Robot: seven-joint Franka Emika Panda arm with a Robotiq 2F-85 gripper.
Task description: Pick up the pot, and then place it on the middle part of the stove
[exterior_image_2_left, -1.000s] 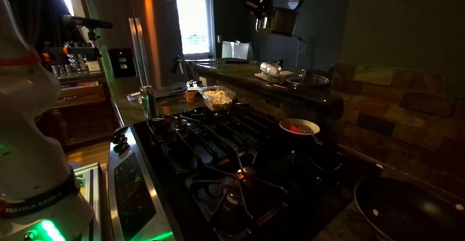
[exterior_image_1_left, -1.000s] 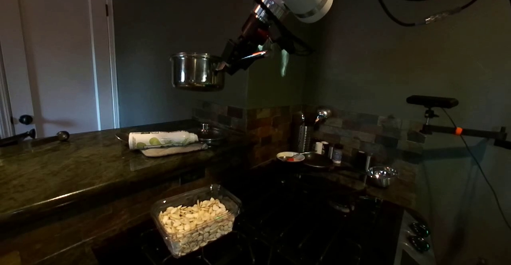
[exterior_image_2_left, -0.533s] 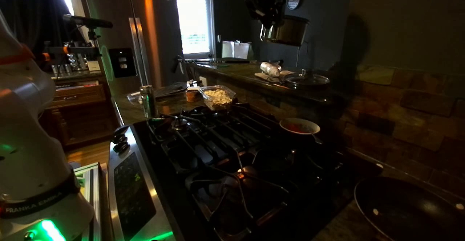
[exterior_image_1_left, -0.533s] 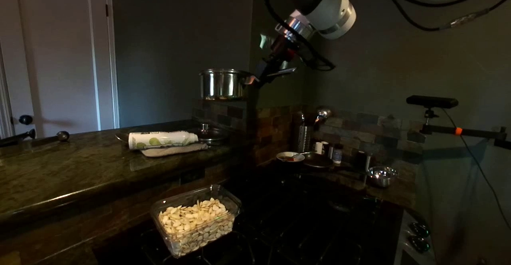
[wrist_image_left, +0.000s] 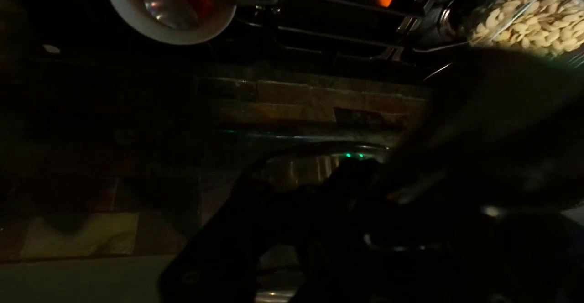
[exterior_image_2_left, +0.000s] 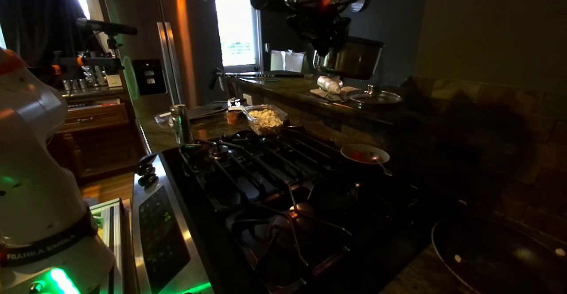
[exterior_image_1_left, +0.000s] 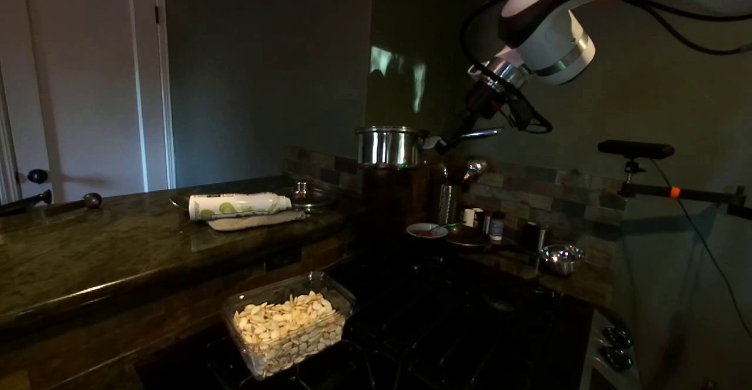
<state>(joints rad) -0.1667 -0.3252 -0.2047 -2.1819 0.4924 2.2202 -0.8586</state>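
The shiny steel pot (exterior_image_1_left: 389, 148) hangs in the air, roughly upright, above the level of the raised counter. It also shows in an exterior view (exterior_image_2_left: 356, 59), slightly tilted. My gripper (exterior_image_1_left: 440, 143) is shut on the pot's long handle close to the pot's wall; the handle's end sticks out behind the fingers. The gripper shows dark in an exterior view (exterior_image_2_left: 327, 48). In the wrist view the pot (wrist_image_left: 296, 171) is partly hidden behind the dark fingers. The black stove (exterior_image_2_left: 252, 187) with its grates lies below the pot, nearer the robot base, and is very dark in places.
A clear dish of pale food (exterior_image_1_left: 288, 325) stands at the stove's far end. A white bowl with red inside (exterior_image_2_left: 365, 154) sits by the stove's back edge. A lid (exterior_image_2_left: 374, 98) and a white bottle (exterior_image_1_left: 238, 205) lie on the raised counter (exterior_image_1_left: 106, 249). A black pan (exterior_image_2_left: 496, 254) stands beside the stove.
The gripper has carried the pot down in both exterior views and to the right in one, away from the space over the raised counter. The handle stays held.
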